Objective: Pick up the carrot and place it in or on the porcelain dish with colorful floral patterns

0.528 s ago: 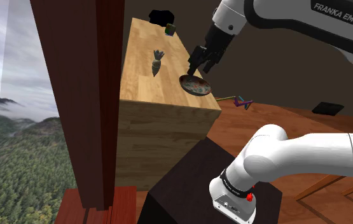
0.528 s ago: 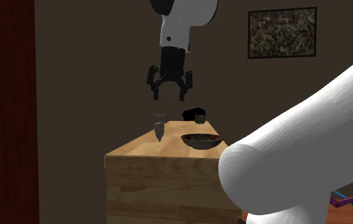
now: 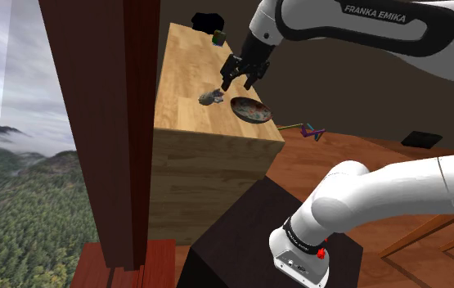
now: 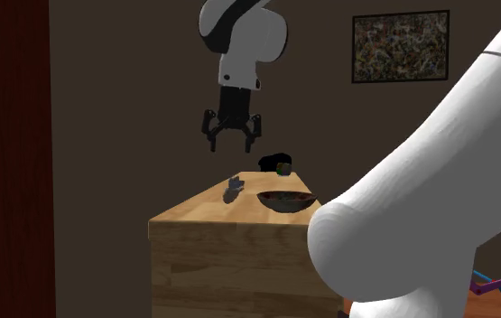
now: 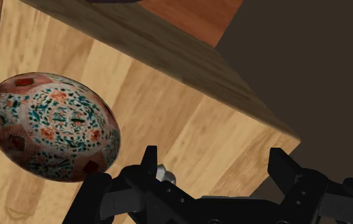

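The carrot (image 3: 210, 97) looks grey and lies on the wooden counter (image 3: 188, 131), just beside the floral dish (image 3: 250, 109). In the second exterior view the carrot (image 4: 230, 188) rests to the left of the dark-sided dish (image 4: 286, 200). My gripper (image 3: 241, 80) hangs open above the counter, over the gap between carrot and dish, touching neither. From the second exterior view the gripper (image 4: 228, 144) is well above the carrot. The wrist view shows the dish's patterned face (image 5: 51, 127) beside my open gripper (image 5: 216, 168), with the carrot showing below, between the fingers.
A black lump (image 3: 209, 20) and a small green object (image 3: 218, 37) sit at the counter's far end. A dark red post (image 3: 110, 123) stands at the shoulder view's left. A purple item (image 3: 311, 130) lies on the floor beyond the counter. The dark stand (image 3: 241, 245) is below.
The gripper has moved from above the dish toward the shoulder view's left, nearer the carrot. The carrot, earlier standing upright, now lies tipped over close to the dish.
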### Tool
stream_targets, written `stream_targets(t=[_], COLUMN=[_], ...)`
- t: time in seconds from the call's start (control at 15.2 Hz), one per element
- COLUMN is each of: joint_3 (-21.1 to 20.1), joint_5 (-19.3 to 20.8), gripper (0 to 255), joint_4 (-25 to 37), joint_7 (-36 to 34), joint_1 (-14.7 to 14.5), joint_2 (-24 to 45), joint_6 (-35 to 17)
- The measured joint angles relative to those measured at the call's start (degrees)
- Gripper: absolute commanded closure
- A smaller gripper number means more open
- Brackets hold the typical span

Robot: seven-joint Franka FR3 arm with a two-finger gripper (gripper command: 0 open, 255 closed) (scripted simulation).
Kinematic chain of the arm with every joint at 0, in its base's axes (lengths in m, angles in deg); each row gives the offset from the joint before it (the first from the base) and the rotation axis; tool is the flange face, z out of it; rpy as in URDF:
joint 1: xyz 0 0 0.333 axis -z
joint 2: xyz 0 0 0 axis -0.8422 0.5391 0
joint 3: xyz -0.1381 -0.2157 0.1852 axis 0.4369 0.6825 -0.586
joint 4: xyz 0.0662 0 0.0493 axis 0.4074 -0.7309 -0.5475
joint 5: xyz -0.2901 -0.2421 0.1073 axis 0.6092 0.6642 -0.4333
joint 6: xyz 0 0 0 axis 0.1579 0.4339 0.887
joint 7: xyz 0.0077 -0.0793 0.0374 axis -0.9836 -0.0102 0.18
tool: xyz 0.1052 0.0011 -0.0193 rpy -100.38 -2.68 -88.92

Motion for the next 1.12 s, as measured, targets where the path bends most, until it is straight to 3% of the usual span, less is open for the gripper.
stream_targets(t=[0.66, 1.12], joint_3=[-0.7, -0.4], joint_5=[2.7, 5.4], gripper=[0, 0], joint_4=[7.4, 17.3], joint_7=[-8.5, -14.5], joint_1=[4.9, 7.5], joint_2=[17.9, 31.2], joint_6=[-14.3, -19.9])
